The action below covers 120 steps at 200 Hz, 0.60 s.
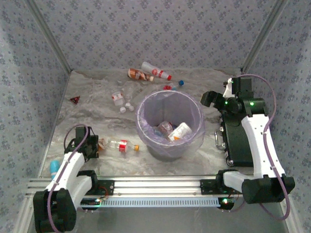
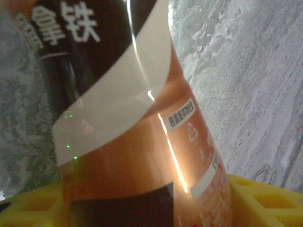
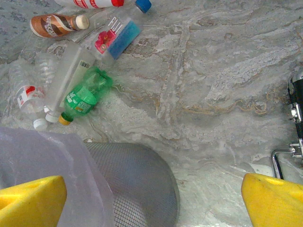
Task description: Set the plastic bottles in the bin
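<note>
Plastic bottles (image 1: 174,131): a few lie in the lavender-lined round bin (image 1: 142,112); many more are scattered on the marbled table (image 1: 97,99). My left gripper (image 1: 93,148) straddles a brown-labelled bottle (image 2: 142,142), and I can't tell if it is clamped. The right gripper (image 3: 151,191) gapes empty.

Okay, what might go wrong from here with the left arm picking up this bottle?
The brown-labelled bottle between the left gripper's fingers is glossy and round, so it might slip out. The red-labelled bottle lies right beside it and could get knocked away. The right gripper, open, sits close to the bin's rim and may snag the bag.
</note>
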### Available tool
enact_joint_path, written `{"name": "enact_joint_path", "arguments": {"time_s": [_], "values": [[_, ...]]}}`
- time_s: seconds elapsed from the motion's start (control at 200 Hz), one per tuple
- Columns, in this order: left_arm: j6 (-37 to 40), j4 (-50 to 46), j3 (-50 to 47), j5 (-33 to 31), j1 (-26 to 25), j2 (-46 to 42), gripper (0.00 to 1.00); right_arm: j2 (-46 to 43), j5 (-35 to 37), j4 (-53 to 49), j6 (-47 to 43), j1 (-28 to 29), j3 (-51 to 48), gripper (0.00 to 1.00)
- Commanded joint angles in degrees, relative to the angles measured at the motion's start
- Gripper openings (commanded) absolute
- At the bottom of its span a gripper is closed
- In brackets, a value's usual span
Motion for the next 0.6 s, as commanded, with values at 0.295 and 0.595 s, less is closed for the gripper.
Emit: {"name": "enact_joint_path", "arguments": {"time_s": [0.295,0.595], "values": [[10.34,-4.53,9.43,-3.65,0.73,-2.68,0.57,-1.19,0.50,-1.42,-0.23,-0.42,1.78,0.97],[36.23,-10.13,34.43,-1.61,0.24,1.55,0.43,-1.52,0.16,-0.67,1.34,0.47,2.09,0.97]]}}
